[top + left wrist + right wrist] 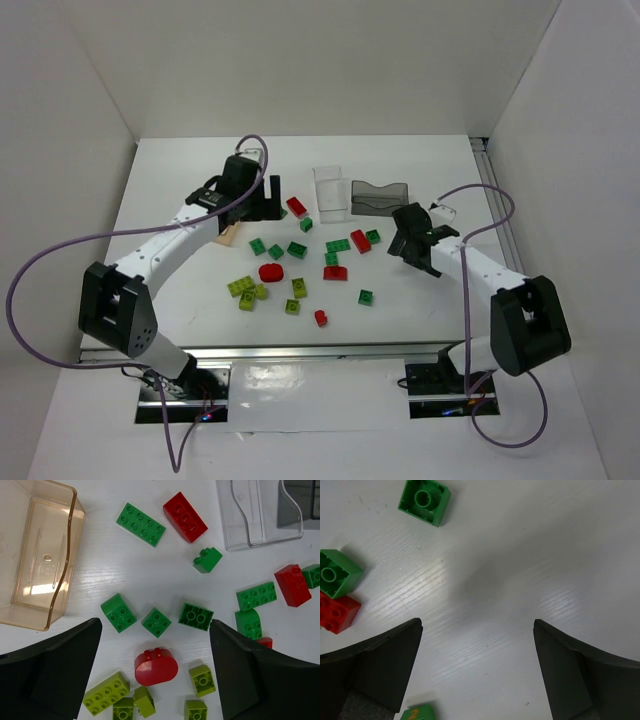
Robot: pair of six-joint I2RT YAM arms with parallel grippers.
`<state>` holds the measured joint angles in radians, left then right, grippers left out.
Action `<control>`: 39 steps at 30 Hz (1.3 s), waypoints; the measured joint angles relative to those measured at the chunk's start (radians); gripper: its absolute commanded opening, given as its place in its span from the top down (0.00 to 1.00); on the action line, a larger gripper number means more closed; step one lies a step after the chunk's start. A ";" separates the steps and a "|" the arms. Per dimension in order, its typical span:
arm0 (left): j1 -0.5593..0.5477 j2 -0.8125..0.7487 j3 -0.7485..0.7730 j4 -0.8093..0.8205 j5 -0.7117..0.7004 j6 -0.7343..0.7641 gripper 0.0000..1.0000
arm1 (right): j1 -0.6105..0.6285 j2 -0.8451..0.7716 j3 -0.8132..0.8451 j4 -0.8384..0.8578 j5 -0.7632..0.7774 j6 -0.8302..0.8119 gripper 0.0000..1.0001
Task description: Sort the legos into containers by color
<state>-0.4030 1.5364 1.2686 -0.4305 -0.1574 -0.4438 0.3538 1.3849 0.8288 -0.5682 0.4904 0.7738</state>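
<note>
Left fingers: standing wide apart and gripping nothing. You are hovering them over the thick of the pile, with a dark green brick and a red rounded brick lying between them.
Right fingers: also spread wide and carrying nothing. They are hanging over bare worktop, with a few green bricks and one red one showing at the edges of that wrist view.
Legos: every one that shows is lying loose on the worktop. Green, red and lime are mixed together and scattered between your two arms.
Lime bricks: clustering on the near left of the pile, unsorted.
Tan container: sitting just left of the left fingers and holding nothing.
Clear container: standing at the far side and showing no brick inside.
Dark grey container: standing just beside the clear one and looking empty from above.
Done so far: nothing, judging by the three bare boxes.
Remaining: you are facing the whole job, with no colour yet claiming a box.
</note>
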 measured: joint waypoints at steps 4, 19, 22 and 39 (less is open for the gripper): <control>-0.009 0.014 0.012 -0.023 0.000 0.000 0.00 | 0.018 -0.032 -0.009 0.016 0.003 0.003 0.00; -0.086 0.182 0.178 -0.099 -0.034 -0.169 0.23 | 0.035 -0.091 -0.025 0.057 -0.010 -0.037 0.00; -0.100 0.273 0.266 -0.143 -0.108 -0.300 0.42 | 0.037 -0.107 -0.025 0.070 -0.026 -0.050 0.00; -0.022 0.648 0.646 -0.363 -0.322 -0.750 0.25 | 0.037 -0.036 0.006 0.076 -0.070 -0.131 0.00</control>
<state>-0.4252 2.1841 1.9144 -0.7933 -0.4789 -1.1934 0.3904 1.3487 0.8349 -0.4927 0.4206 0.6430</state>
